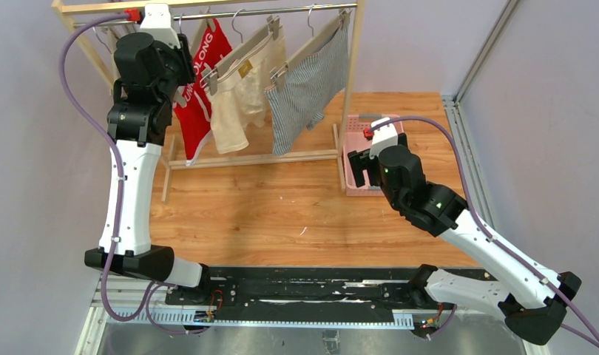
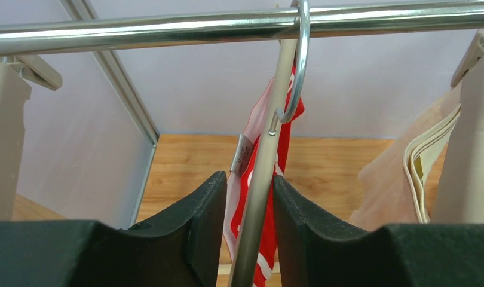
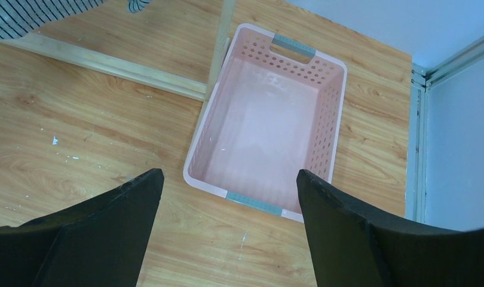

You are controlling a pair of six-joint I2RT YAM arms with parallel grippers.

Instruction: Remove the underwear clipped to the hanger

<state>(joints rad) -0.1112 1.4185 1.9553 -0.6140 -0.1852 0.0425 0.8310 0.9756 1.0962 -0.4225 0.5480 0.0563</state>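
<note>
Pink perforated basket [image 3: 326, 131] beside wooden rack [image 3: 108, 63], underwear [image 1: 234, 103] on hangers [image 1: 241, 53], outside it.

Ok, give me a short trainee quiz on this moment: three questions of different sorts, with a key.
1. True or false: the pink basket below the right gripper holds a pair of shorts.
2. Which shorts hang from the hanger that stands between the fingers of the left gripper? A red, B cream, C striped.
3. How many pairs of shorts hang from the rail?
Key: 1 false, it is empty. 2 A, the red shorts. 3 three.
</note>
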